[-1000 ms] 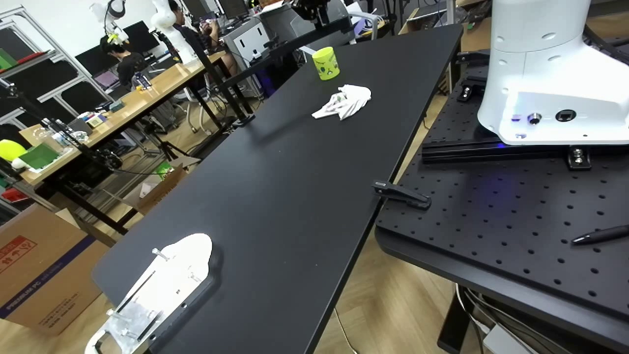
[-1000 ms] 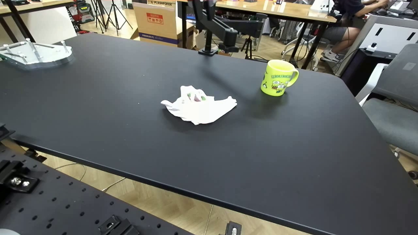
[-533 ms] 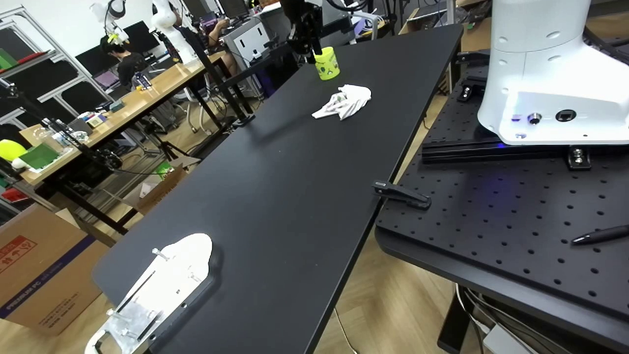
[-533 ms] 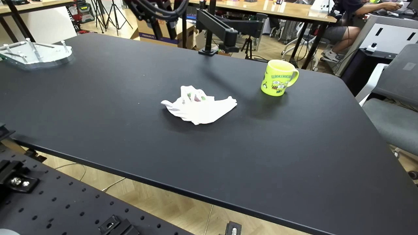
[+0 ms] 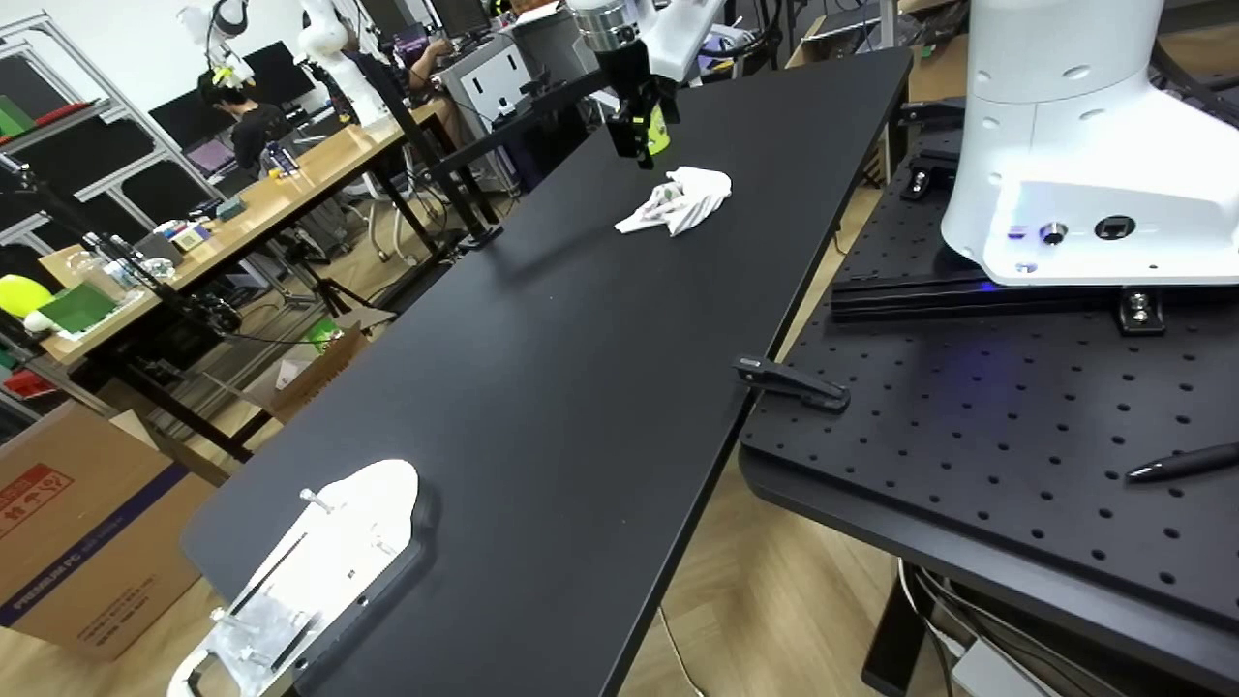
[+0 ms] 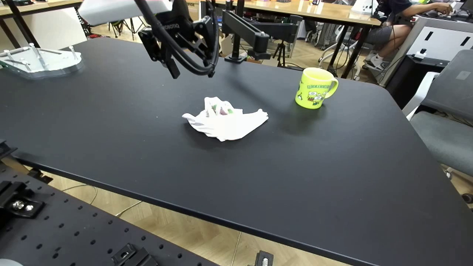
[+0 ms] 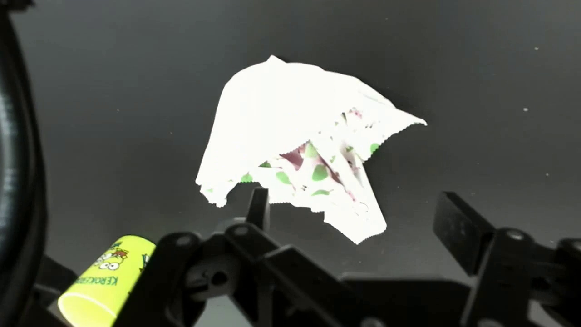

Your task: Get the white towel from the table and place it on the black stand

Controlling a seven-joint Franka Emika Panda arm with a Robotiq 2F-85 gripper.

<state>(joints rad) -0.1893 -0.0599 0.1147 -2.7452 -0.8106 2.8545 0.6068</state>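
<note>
Two fingers (image 7: 460, 231): spread wide on the Robotiq gripper (image 6: 193, 74), nothing held; poised above the level of the white towel (image 7: 281, 104) and apart from it. If closed too high, only a loose fold would be caught; if lowered too far, the black table (image 6: 332, 166) could be struck.
White towel: crumpled on the black table, printed side partly exposed. A pinch at its thin jagged edge may be lost; by an off-centre grip, the rest would be left to unfurl and trail.
Black cable (image 7: 22, 159): looped left of the towel in the wrist view; its slack could be snagged during a wide turn.
Yellow-green cartoon mug (image 6: 314, 88): upright near the towel, not touched by it. It could be tipped by a trailing corner if the towel is swung low.
Black monitor arm (image 6: 255, 38): post-mounted beyond the towel in an exterior view, and judged the likeliest stand. It might be struck if the towel is carried too low; from its narrow bar, an unevenly draped towel might be shed.
</note>
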